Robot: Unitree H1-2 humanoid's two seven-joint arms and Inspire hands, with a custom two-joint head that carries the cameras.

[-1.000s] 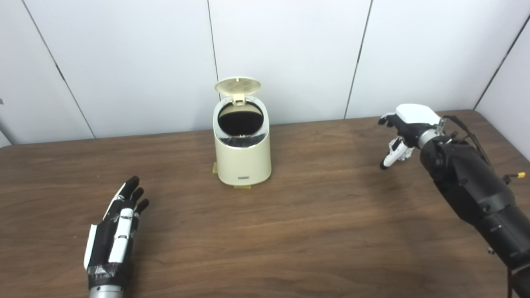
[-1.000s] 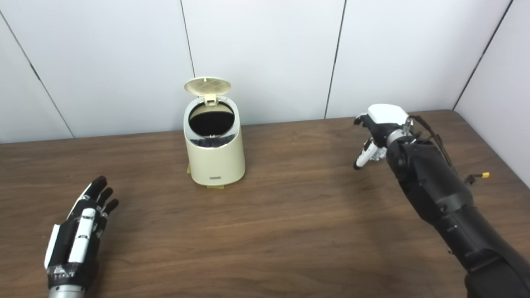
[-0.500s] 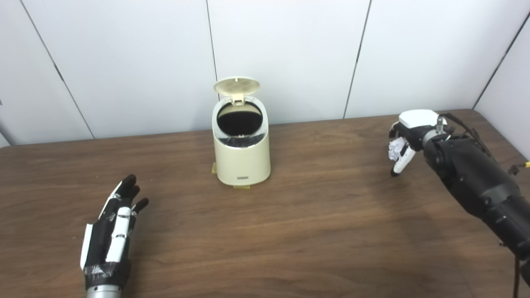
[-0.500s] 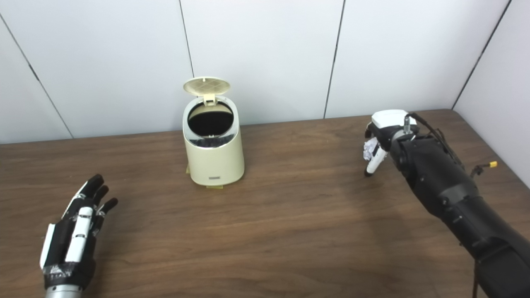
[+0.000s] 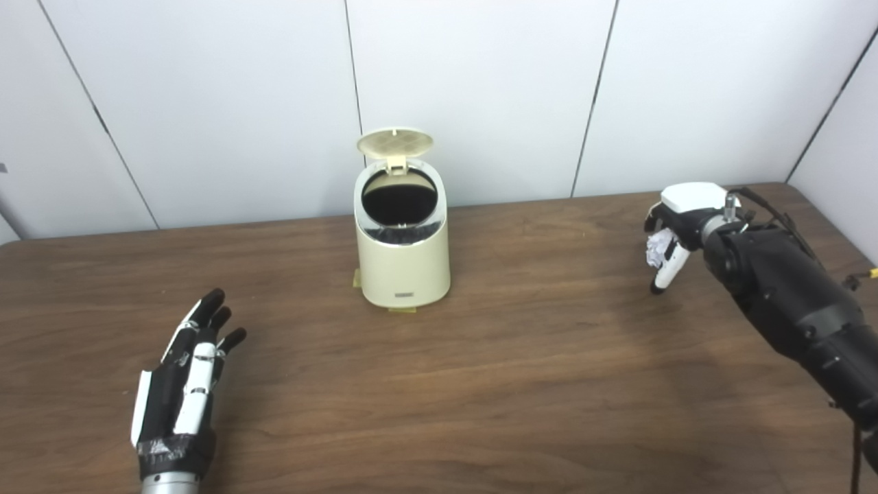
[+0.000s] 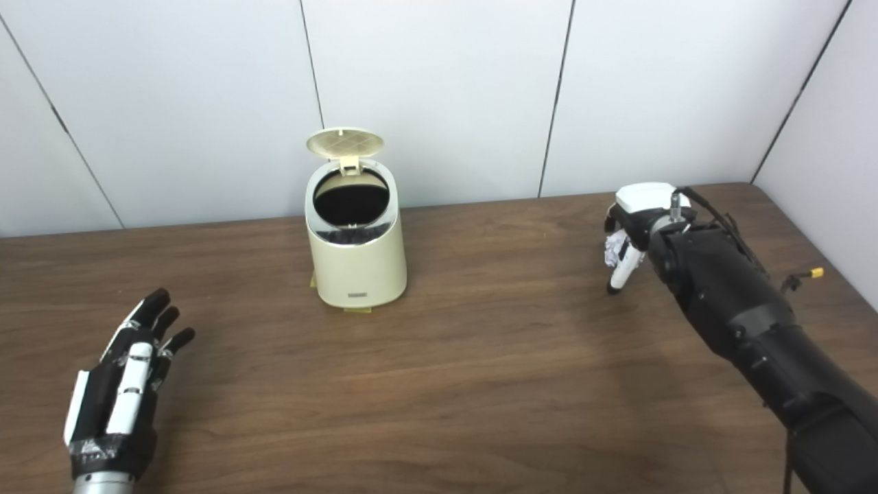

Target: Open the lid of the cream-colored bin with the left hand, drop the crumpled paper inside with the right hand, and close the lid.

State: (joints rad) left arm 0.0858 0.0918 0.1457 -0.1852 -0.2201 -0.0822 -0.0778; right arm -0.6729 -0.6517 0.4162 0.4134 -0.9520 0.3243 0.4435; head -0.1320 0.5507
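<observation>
The cream-colored bin [image 5: 402, 257] stands with its lid [image 5: 395, 142] up, yet the inside is only black — nothing in it can be told. At three o'clock the right hand [image 5: 675, 218] covers most of the crumpled paper [image 5: 660, 245]. The right arm [image 5: 796, 309] runs off the lower right edge.

bin [image 6: 355, 264] lid [image 6: 345, 143] up | right robot hand [image 6: 627, 230] around crumpled paper [image 6: 614, 247]

right hand [image 5: 669, 230]: dropped toward table, closed round crumpled paper [image 5: 659, 243] | left hand [image 5: 180, 398]: stayed about in place
</observation>
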